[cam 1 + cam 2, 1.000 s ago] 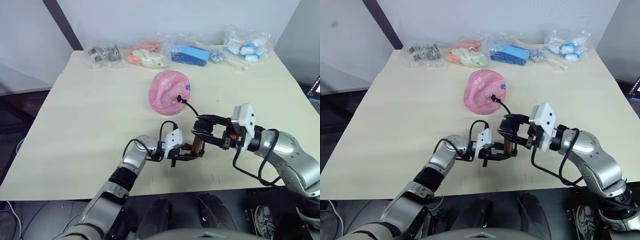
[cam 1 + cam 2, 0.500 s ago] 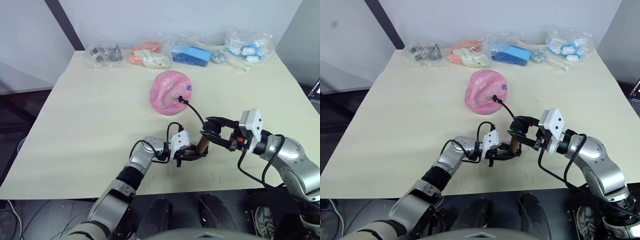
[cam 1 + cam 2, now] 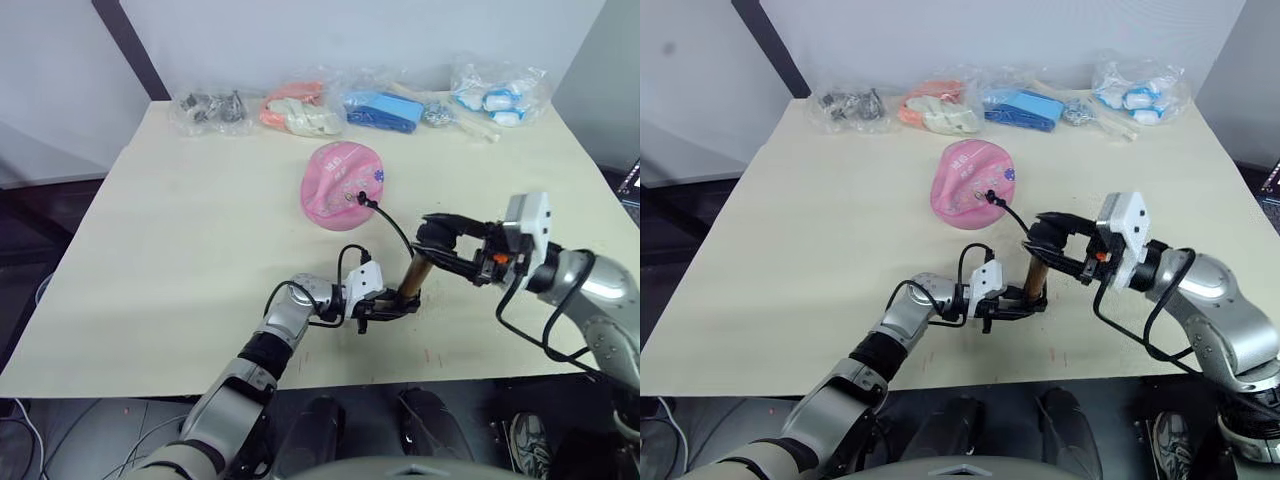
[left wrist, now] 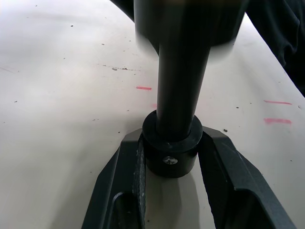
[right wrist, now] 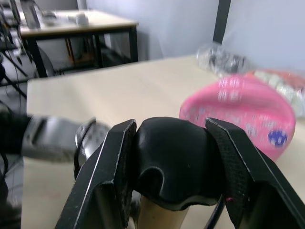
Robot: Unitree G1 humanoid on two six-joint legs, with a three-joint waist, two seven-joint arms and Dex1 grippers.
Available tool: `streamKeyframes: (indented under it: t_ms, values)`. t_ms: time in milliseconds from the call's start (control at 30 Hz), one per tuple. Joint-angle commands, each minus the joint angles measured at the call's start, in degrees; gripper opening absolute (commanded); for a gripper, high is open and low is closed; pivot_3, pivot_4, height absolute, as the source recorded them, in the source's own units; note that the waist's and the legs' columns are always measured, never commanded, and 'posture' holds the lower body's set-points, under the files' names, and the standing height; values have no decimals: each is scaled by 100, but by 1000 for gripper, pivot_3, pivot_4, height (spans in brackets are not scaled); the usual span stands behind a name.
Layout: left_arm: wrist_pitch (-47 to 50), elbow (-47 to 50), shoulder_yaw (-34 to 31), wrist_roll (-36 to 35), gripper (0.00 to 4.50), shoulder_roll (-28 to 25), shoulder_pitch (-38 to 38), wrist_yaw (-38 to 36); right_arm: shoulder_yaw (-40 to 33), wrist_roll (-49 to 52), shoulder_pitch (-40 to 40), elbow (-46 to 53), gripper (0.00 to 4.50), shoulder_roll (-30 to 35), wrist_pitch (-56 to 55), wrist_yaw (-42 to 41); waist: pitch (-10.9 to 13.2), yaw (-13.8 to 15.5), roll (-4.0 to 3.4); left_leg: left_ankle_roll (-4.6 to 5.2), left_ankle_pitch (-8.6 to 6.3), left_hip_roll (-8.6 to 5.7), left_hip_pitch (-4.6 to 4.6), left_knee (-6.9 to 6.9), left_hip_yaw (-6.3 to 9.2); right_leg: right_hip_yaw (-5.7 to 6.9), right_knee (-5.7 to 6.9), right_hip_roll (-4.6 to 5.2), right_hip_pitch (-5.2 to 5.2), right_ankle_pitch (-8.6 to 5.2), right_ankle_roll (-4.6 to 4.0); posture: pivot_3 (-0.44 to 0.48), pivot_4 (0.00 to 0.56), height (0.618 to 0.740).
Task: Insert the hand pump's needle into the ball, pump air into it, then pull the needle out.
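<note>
At frame centre, the left end effector (image 4: 171,157) is pinching the hand pump (image 3: 412,277) base; the right end effector (image 5: 171,157) is clamping its handle. Its hose is reaching the ball (image 3: 340,183) on the worktop (image 3: 180,220).

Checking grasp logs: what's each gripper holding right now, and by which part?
Both hold the gold-bronze hand pump. The left gripper clamps its black bottom end cap near the table; the right gripper clamps its black top handle. The pink ball is not gripped.

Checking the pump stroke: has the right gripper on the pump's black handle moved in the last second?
Yes. The right gripper, shut on the black handle of the gold-bronze hand pump, has risen and shifted to the robot's right, away from the left gripper clamping the pump's base near the table.
</note>
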State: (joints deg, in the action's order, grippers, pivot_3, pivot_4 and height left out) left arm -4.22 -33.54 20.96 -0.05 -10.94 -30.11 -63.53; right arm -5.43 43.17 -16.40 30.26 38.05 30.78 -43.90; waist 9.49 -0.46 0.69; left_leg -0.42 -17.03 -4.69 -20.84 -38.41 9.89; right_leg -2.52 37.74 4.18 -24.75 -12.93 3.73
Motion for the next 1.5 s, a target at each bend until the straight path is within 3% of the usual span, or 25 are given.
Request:
streamKeyframes:
  t_ms: [33, 600, 1000, 1500]
  values:
    - [49, -233, 150, 139, 1116, -27, 121, -53, -590, 636, -419, 413, 1811, 143, 193, 226, 0, 1, 0, 0, 0, 0, 0, 0, 0, 0, 0, 0, 0, 0, 0, 0, 150, 740]
    - [-262, -504, 39, 80, 1116, -12, 135, -57, -1158, 1625, -1444, 254, 1811, 1045, 934, 581, -1, 6, 1, 3, -1, 3, -2, 0, -3, 1, -1, 4, 0, 0, 0, 0, 150, 740]
    - [-738, -792, -125, 47, 1116, 63, 82, 229, -450, 1331, -530, 579, 1811, 674, 900, 624, -44, 12, 30, 3, -2, 4, 4, 0, -1, 1, -1, 4, 4, 0, 0, 0, 150, 740]
    - [-1068, -865, -180, -21, 1116, 80, 143, 195, 900, -382, 858, 225, 1811, -50, -183, 227, -105, -5, 42, 7, -4, -1, 16, 1, -1, 2, -7, -2, 16, 0, 2, 0, 150, 740]
